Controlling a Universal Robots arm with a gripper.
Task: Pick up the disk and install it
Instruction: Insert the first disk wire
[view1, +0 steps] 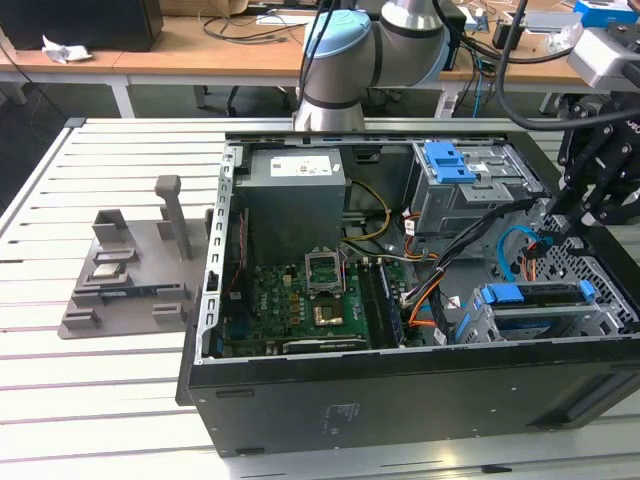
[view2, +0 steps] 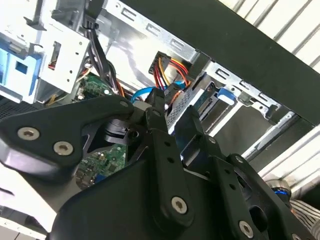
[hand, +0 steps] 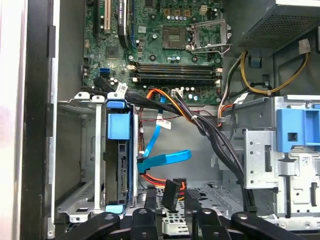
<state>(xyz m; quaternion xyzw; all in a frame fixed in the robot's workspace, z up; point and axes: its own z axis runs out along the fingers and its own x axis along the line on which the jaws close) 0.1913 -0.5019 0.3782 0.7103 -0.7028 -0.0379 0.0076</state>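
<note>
The disk, a silver drive in a blue carrier, sits in the lower drive cage at the case's front corner, on the exterior view's right. In the first wrist view the disk stands on edge in that cage, blue tabs at both ends. My gripper hangs over the case's right wall, beside the cage. A black cable connector with orange and red wires sits between the fingers, which are part open. The second wrist view has the same connector at the fingertips.
The open computer case lies on a slatted white table. Inside are the motherboard, power supply, an upper bay with a blue latch, and loose blue and black cables. A grey fixture stands at the left.
</note>
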